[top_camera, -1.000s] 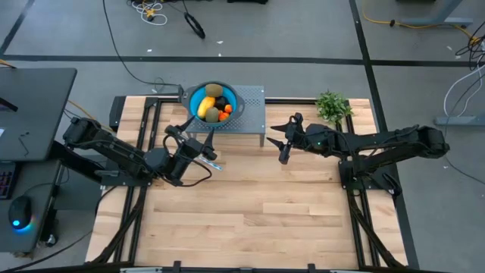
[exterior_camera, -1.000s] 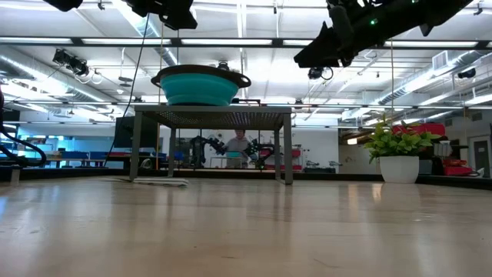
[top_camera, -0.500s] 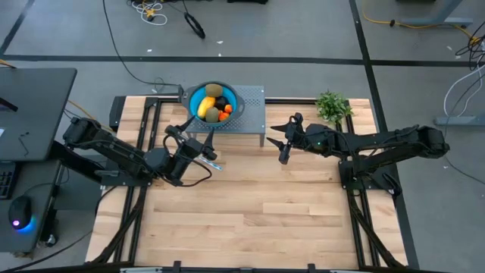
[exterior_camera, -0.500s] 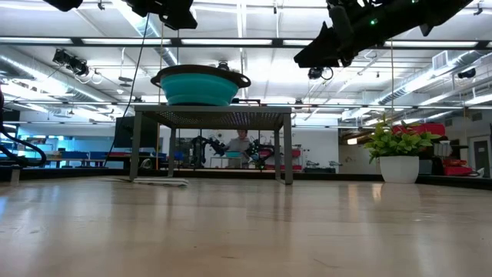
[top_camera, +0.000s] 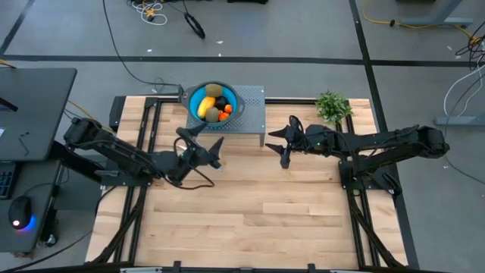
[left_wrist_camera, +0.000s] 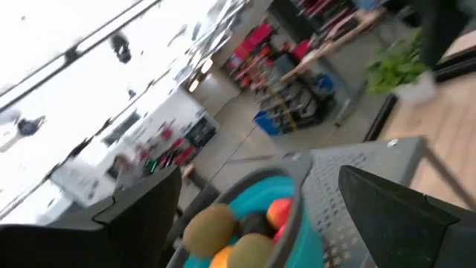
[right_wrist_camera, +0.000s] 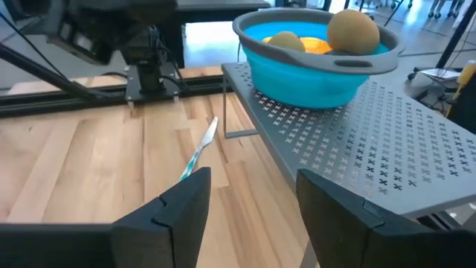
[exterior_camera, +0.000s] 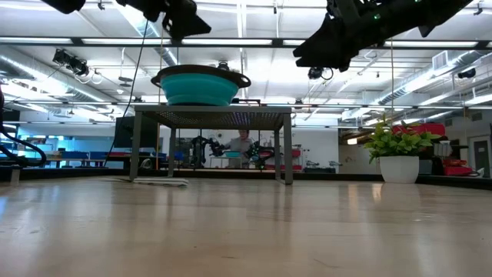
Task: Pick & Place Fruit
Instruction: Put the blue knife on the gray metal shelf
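Note:
The fruit lies in a teal bowl (top_camera: 195,97) on a grey perforated stand (top_camera: 250,102) at the table's far edge: a yellow oblong (top_camera: 206,106), two olive-brown ovals (right_wrist_camera: 353,30), a dark ball (left_wrist_camera: 253,223) and orange pieces (top_camera: 226,111). My left gripper (top_camera: 203,139) hangs open in the air on the near side of the bowl, pointing level at it; the bowl shows between its fingers in the left wrist view, farther off. My right gripper (top_camera: 277,148) hangs open to the right of the stand, with nothing between its fingers (right_wrist_camera: 171,212).
A blue-handled knife (right_wrist_camera: 198,152) lies on the wood near the stand's near left leg. A green potted plant (top_camera: 332,106) stands at the far right. The wooden tabletop (top_camera: 258,205) stretches toward the near edge. Both arms' frames flank the table.
My left gripper has rolled at the wrist and shifted a little toward the table's right, so that it now faces the bowl. It stays open. My right gripper has rolled slightly in place. The fruit and the bowl have not moved.

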`<state>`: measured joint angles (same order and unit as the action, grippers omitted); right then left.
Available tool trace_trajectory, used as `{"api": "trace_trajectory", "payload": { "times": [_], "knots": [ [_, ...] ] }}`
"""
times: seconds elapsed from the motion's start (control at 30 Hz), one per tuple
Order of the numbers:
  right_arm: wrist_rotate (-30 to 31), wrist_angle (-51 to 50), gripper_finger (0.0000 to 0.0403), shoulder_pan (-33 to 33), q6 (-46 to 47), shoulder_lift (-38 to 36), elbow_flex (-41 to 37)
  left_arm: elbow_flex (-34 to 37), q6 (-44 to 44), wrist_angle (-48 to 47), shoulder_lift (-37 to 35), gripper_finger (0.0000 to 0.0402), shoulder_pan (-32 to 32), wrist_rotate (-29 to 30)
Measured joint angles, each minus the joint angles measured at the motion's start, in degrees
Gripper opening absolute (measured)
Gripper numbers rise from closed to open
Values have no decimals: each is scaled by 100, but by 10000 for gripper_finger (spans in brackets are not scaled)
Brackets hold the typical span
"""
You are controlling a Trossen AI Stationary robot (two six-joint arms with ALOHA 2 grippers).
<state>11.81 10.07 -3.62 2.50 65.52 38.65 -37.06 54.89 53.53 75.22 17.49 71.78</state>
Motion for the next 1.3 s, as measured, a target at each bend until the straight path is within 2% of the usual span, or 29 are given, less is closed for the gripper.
{"api": "trace_trajectory", "payload": {
  "times": [0.27, 0.47, 0.63, 0.73, 0.87, 1.13, 1.3],
  "knots": [
    [2, -35, 208, -2, -142, 0, 0, -4, 0, -306, -17, 373, -1, -1032],
    [-34, -40, 208, -2, -143, 1, 0, -4, -2, -314, -13, 373, -2, -1545],
    [-730, 52, 208, 26, -48, 230, 7, -4, -4, -308, -13, 373, -2, -1786],
    [-748, 134, 208, 130, -78, 524, 7, -4, -176, -295, -13, 373, -2, -2039],
    [-423, 323, 208, 268, -351, 826, 7, -13, -361, 136, -22, 373, -105, -1799],
    [460, 440, 208, 532, -656, 869, 7, -13, -175, 97, -15, 373, -144, -1758],
    [470, 440, 208, 614, -776, 863, 7, -13, -225, 80, -15, 373, -131, -1795]
  ]
}}
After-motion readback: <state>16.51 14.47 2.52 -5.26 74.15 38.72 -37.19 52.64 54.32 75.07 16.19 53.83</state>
